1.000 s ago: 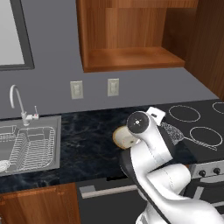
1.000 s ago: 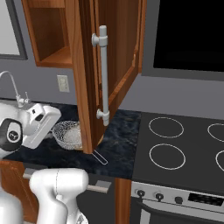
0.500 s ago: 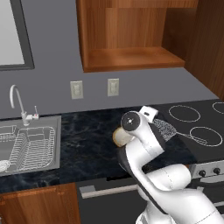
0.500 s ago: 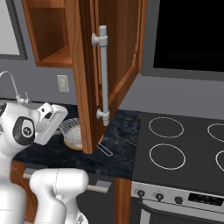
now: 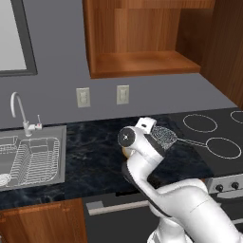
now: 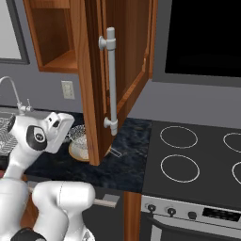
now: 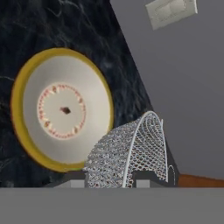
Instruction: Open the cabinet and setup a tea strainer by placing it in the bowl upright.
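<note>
Right base view: the cabinet door stands swung wide, its shelf bare. On the dark surface below, the bowl waits. The hand pinches the strainer, tilted just above the bowl's rim, apparently ready for placing.

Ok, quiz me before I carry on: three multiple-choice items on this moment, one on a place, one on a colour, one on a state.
1. Where is the bowl?
A. on the dark counter
B. in the sink
C. on the stove

2. What colour is the bowl's rim?
A. blue
B. golden yellow
C. black

3. What state is the tea strainer in?
A. lying in the sink
B. on the cabinet shelf
C. held in the gripper, above the counter

Answers:
1 A: dark marbled counter lies all round it.
2 B: a yellow band rings the cream inside.
3 C: its mesh sits between the fingertips, beside the bowl.
</note>
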### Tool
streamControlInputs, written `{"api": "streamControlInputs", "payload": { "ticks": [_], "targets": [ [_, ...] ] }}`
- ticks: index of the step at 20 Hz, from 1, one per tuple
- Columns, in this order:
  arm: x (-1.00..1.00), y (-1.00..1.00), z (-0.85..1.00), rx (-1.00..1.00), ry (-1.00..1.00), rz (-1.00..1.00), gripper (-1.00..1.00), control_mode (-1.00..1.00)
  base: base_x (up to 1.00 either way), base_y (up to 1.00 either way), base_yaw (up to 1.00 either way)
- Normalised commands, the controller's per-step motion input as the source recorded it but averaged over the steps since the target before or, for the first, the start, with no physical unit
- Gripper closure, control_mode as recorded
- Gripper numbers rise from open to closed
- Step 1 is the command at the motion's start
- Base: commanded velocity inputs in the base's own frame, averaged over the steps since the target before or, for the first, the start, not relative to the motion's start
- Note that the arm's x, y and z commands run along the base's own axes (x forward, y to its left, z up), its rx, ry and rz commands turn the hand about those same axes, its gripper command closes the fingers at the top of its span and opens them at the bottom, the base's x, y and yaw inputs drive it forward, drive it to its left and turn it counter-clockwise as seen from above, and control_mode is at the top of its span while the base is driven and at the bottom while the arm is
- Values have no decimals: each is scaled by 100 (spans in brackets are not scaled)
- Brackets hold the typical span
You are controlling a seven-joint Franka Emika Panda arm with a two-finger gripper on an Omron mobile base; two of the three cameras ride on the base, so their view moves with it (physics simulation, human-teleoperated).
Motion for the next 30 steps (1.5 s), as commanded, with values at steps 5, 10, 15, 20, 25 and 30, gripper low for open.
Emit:
{"api": "streamControlInputs", "payload": {
  "ticks": [5, 10, 15, 20, 25, 30],
  "targets": [
    [57, 27, -43, -1, 1, 2, 100, -100, 0, 0, 0],
    [42, 5, -43, 0, 3, 3, 100, -100, 0, 0, 0],
    [35, 0, -28, 0, 1, 5, 100, -100, 0, 0, 0],
    [26, 3, -24, 0, 1, 6, 100, -100, 0, 0, 0],
    [8, 12, -22, 0, 3, 3, 100, -100, 0, 0, 0],
    [0, 5, -19, 0, 1, 0, 100, -100, 0, 0, 0]
  ]
}}
